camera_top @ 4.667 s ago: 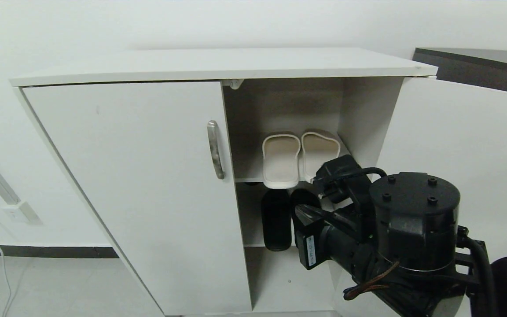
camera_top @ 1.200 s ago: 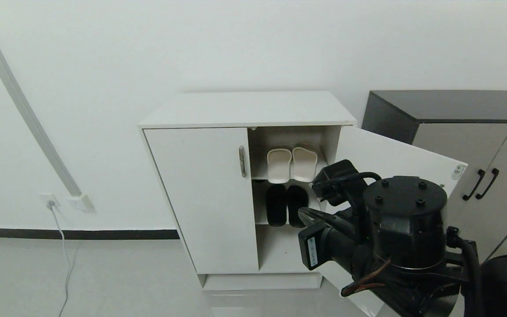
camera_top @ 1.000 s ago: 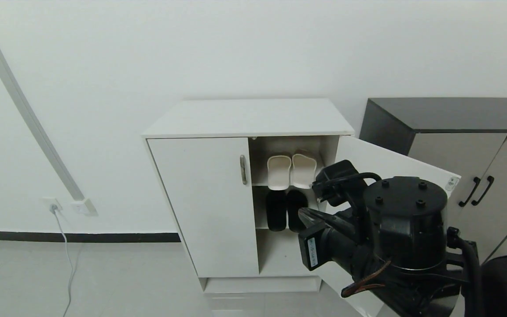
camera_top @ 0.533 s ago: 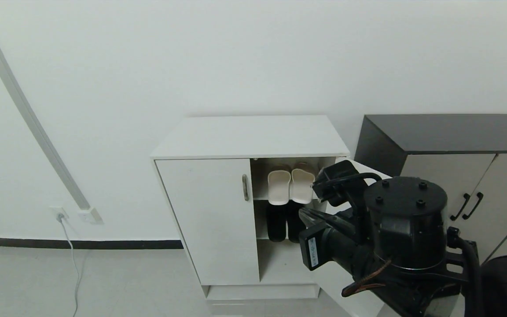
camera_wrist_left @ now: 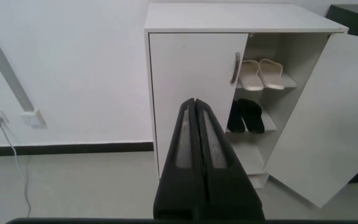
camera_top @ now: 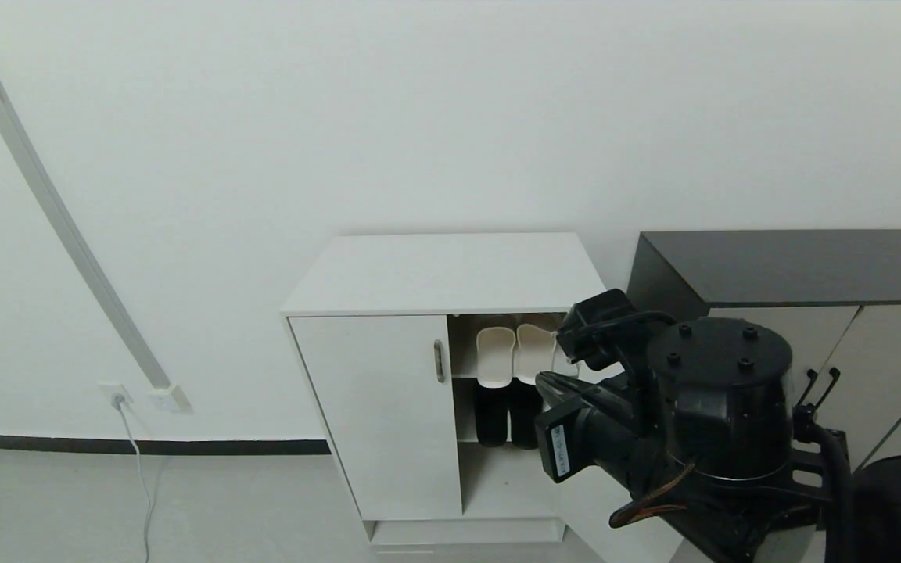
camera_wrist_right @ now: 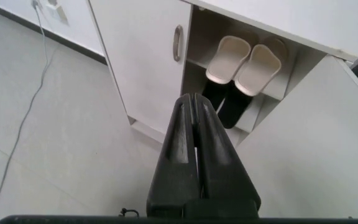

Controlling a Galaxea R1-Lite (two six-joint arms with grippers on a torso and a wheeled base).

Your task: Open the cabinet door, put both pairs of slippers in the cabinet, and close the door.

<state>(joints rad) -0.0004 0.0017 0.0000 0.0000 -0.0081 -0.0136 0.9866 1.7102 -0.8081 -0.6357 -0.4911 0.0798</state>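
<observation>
Cabinet (camera_top: 443, 270): white, two-door, standing on the floor (camera_top: 184, 508) against the wall. Left door (camera_top: 380, 414): shut, with a metal handle (camera_top: 439, 360) on its inner edge. Right door (camera_wrist_left: 328, 118): swung wide open, leaving the right half of the interior exposed. White slippers (camera_top: 513, 352): one pair, side by side on the upper shelf, heels at the shelf's front edge. Black slippers (camera_top: 505, 418): one pair, side by side on the middle shelf, at 6 o'clock from the white pair (the two pairs are parted by the shelf board). Left claw (camera_wrist_left: 195, 102): clenched, fingers pressed flat together with nothing between them, held in the air well apart from the cabinet and pointing at the left door. Right claw (camera_wrist_right: 195, 98): likewise clenched and empty, well apart from the cabinet, aimed toward the open half. Dark cabinet (camera_top: 795, 266): at 3 o'clock from the white one. Socket (camera_top: 116, 395): on the wall at 9 o'clock from the cabinet, with a cable (camera_top: 141, 485) hanging to the floor.
</observation>
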